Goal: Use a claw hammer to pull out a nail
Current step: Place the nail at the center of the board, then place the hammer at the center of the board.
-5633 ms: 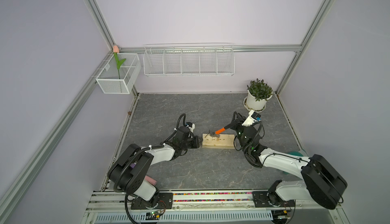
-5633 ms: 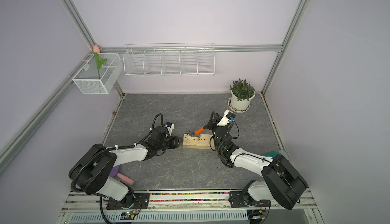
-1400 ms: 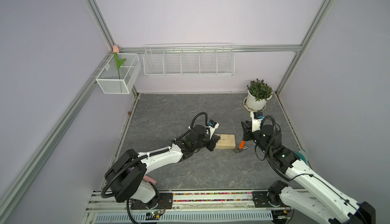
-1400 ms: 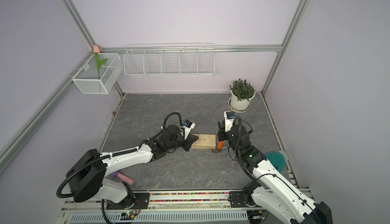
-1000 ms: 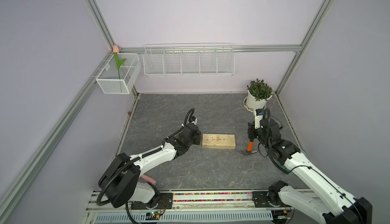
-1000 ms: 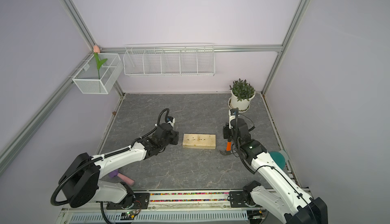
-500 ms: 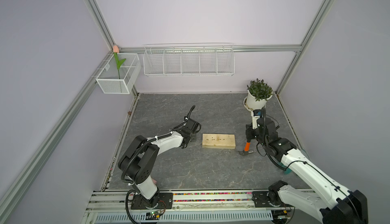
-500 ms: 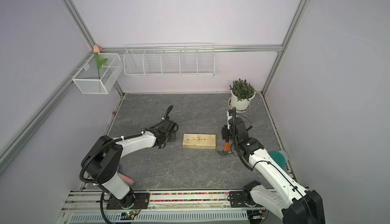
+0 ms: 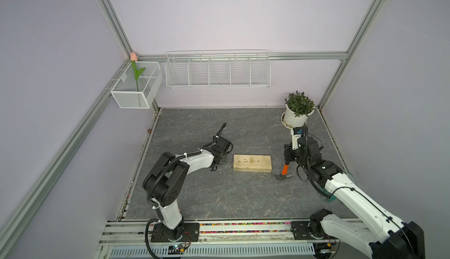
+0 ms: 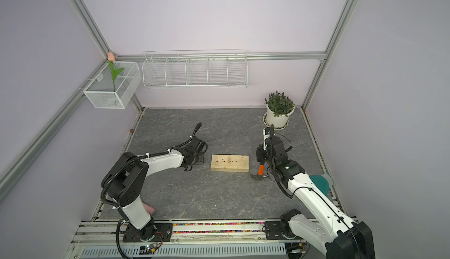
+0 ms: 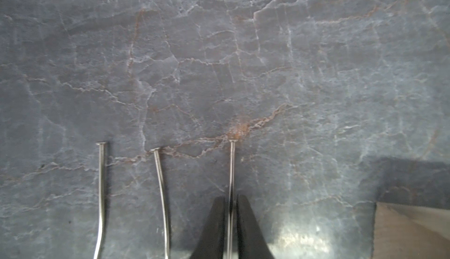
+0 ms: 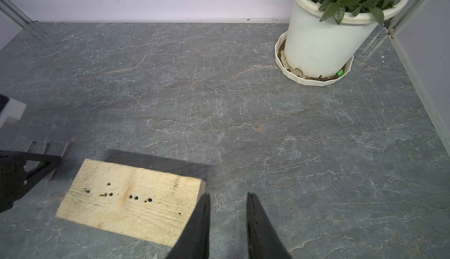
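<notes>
Nail [image 11: 231, 167] is being released beside two loose nails [image 11: 159, 184], left tool [image 11: 230, 198] barely parted. Claw hammer [image 9: 285, 170] is being clamped aside by right tool [image 12: 229, 195].

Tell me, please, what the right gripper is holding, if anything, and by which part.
The right gripper holds the claw hammer by its handle, just above the orange neck band, with the head hanging down.

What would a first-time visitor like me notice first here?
Probably the pale wooden block dotted with nail holes, mid-way across the grey stone-patterned table. Right of it, the right gripper holds a claw hammer with orange neck and silver head, head downward. Past the block's other end, three thin silver nails lie side by side, one between the left gripper's fingers.
</notes>
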Robot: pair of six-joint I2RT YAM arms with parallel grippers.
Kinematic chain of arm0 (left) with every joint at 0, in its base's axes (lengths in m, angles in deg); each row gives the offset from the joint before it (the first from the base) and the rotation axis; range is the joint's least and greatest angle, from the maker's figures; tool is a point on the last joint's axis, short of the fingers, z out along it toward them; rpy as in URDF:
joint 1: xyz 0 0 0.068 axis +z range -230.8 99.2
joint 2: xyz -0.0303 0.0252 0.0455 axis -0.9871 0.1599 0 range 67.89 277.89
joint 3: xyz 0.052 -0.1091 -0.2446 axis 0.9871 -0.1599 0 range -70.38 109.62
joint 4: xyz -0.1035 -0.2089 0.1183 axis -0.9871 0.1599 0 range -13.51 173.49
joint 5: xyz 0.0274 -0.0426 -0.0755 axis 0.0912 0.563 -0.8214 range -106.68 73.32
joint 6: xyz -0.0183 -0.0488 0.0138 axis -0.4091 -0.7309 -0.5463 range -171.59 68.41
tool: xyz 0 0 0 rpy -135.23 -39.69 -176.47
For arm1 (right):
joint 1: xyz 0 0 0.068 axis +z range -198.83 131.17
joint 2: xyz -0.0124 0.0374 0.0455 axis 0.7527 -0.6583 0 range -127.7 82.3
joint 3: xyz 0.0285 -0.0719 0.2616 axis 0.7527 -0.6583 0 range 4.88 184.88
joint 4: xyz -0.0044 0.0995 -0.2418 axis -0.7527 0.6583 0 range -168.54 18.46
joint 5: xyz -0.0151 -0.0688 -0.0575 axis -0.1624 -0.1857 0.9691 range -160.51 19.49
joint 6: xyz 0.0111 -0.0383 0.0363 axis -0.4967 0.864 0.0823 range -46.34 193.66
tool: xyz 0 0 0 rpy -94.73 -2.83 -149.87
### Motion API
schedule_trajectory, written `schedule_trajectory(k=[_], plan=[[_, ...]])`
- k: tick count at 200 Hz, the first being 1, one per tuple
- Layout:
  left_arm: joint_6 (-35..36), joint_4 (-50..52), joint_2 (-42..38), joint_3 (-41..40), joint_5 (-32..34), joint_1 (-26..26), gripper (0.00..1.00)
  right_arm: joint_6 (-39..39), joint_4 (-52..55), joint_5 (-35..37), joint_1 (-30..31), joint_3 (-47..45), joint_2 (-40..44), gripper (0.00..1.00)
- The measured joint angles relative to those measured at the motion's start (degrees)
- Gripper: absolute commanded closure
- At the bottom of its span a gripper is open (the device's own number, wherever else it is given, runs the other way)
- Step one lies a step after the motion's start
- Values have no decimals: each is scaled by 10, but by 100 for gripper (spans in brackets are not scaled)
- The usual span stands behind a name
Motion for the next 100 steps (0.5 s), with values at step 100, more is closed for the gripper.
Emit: schedule_trajectory(k=[100], plan=[[7, 2, -102, -10, -4, 0, 43, 1, 46, -13, -26, 33, -34, 93]])
